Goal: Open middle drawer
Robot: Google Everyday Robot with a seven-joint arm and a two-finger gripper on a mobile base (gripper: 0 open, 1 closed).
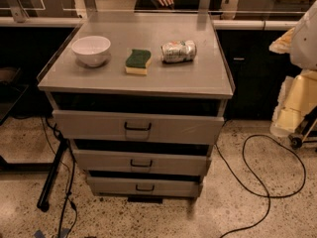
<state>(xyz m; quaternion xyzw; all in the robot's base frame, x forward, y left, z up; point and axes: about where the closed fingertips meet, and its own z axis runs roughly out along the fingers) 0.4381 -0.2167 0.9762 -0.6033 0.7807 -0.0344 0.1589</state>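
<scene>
Low centre of frame, the middle drawer (173, 162) sits closed between the top drawer (89, 125) and the bottom drawer (173, 186). Its small black handle (141, 163) resembles theirs, so a reach could catch the wrong one. The pincer is partly in frame at the right, spread wide open. A white shape (307, 38) is cut off at the right edge.

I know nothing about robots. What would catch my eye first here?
A grey metal cabinet fills the centre, with three handled drawers, the middle drawer between the others. On top sit a white bowl at left, a green sponge in the centre and a crushed can at right. The gripper is partly in view at the right edge.
</scene>
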